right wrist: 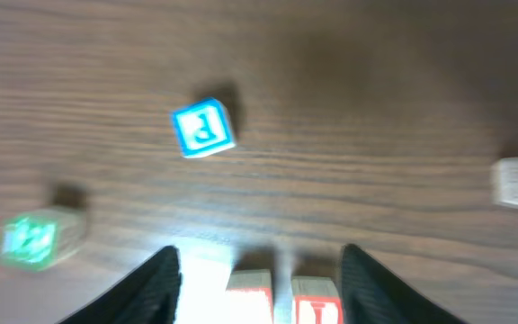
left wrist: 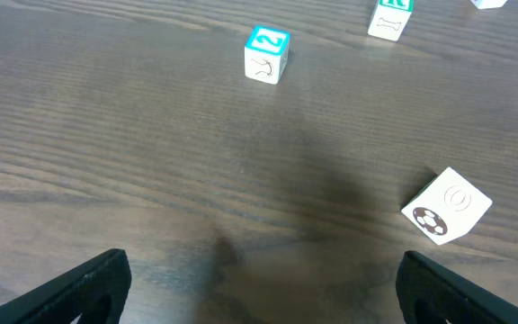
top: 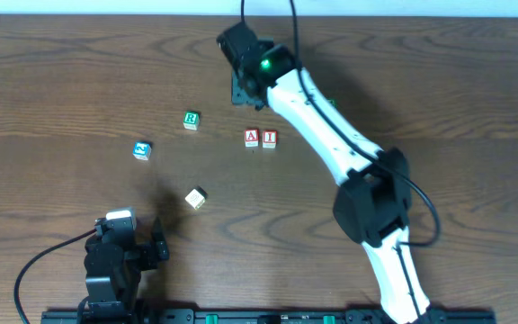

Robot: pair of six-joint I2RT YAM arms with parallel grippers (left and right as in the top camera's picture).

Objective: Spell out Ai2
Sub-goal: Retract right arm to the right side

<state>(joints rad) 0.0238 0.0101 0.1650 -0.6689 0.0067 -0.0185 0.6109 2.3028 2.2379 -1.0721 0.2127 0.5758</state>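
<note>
The red "A" cube [top: 252,138] and the red "I" cube [top: 269,138] stand side by side, almost touching, at mid-table. The blue "2" cube [top: 142,150] sits apart to their left and also shows in the left wrist view [left wrist: 267,52]. My right gripper [top: 244,88] is open and hovers just behind the A and I pair. In the right wrist view its fingers [right wrist: 259,252] straddle two red-edged cubes [right wrist: 250,295] at the bottom edge without touching them. My left gripper [top: 156,243] is open and empty at the front left [left wrist: 261,261].
The green "R" cube [top: 192,120] [left wrist: 390,18] lies left of the A cube. A pale cube with a soccer ball [top: 195,198] [left wrist: 448,207] lies in front. A blue "d" cube [right wrist: 203,129] and a blurred green cube [right wrist: 30,241] show in the right wrist view.
</note>
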